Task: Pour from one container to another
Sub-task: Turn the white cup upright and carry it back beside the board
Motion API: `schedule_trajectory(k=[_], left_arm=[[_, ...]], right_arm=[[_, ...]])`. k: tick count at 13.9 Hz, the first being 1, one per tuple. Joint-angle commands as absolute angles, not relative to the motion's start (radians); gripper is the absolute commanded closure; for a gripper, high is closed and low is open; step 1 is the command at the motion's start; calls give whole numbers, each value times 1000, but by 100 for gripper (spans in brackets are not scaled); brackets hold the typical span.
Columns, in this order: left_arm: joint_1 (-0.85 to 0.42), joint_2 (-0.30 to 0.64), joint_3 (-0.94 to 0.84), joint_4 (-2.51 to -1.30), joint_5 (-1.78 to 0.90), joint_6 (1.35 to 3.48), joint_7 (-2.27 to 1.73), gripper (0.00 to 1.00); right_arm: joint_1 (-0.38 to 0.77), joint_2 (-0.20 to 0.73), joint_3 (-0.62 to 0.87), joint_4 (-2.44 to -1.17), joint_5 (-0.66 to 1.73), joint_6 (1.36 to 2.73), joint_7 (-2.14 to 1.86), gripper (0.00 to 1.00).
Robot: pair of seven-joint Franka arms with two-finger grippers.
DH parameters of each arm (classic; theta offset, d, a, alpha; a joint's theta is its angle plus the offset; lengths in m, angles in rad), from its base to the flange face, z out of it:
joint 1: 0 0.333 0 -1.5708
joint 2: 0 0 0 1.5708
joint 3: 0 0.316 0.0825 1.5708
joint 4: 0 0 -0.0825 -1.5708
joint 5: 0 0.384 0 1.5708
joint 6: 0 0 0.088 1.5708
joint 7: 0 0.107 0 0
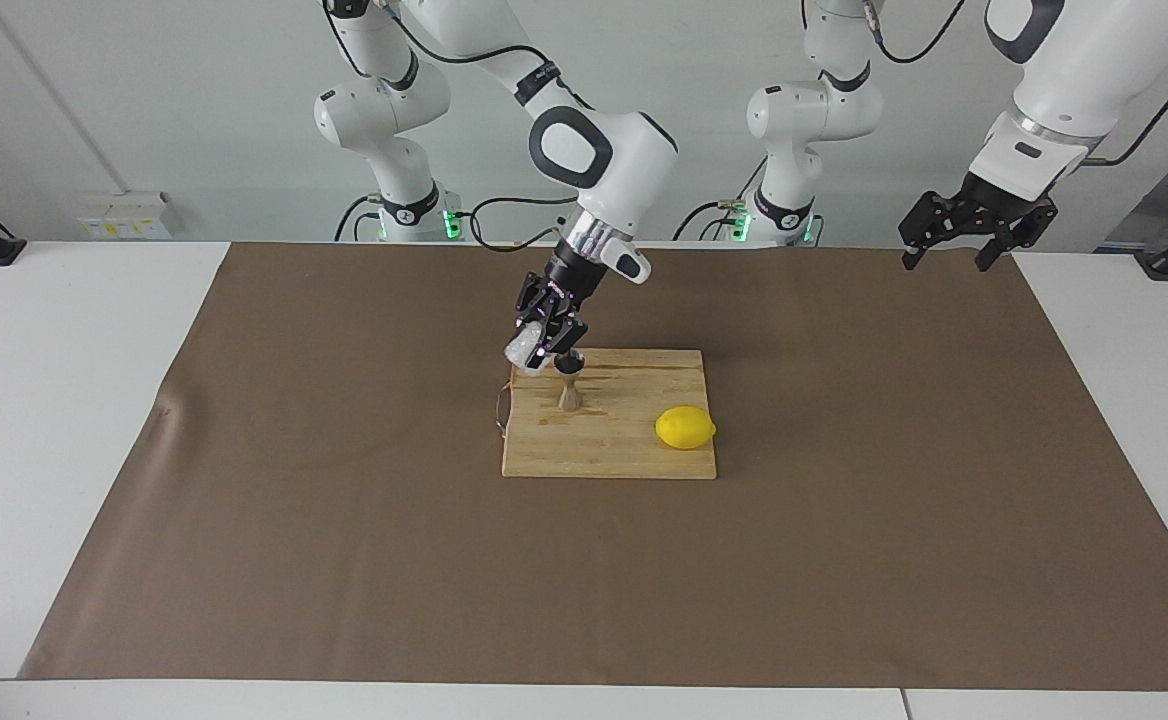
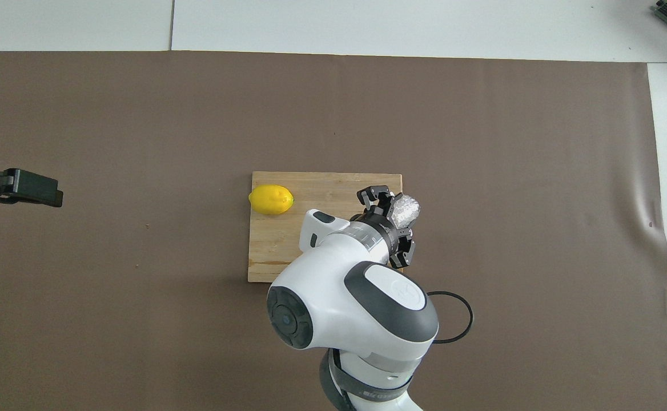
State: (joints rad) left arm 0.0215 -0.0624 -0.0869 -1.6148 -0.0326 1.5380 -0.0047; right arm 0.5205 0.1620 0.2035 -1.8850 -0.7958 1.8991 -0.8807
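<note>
- We see the right gripper [image 1: 544, 345] clenched on the glass cup [image 1: 527, 352], holding it tilted above the cutting board [image 1: 634, 450], right beside the jigger's top.
- The jigger [image 1: 569, 385] stands upright on the board, toward the right arm's end of it; in the overhead view the arm hides it from us.
- 1 lemon [image 1: 685, 428] lies on the same board, toward the left arm's end.
- The board rests on the brown mat [image 1: 294, 500].
- The left gripper [image 1: 949, 250] waits, raised over the mat's edge at its own end, its jaws released and holding nothing.
</note>
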Motion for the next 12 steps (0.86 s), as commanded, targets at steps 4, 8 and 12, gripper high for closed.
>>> schedule_trajectory(k=[4,8,12], left_arm=[[38,-78,-95,-1624,-48,1528,6,0],[38,-78,-95,-1624,-48,1528,6,0],[38,-78,-95,-1624,-48,1528,6,0]], right_arm=[[436,110,215,-1899,-664,1914,-955,100],[322,110,215,-1904,-520,1956,-1066,100],[198,117,215,-1927,-380,2011,-1161,100]])
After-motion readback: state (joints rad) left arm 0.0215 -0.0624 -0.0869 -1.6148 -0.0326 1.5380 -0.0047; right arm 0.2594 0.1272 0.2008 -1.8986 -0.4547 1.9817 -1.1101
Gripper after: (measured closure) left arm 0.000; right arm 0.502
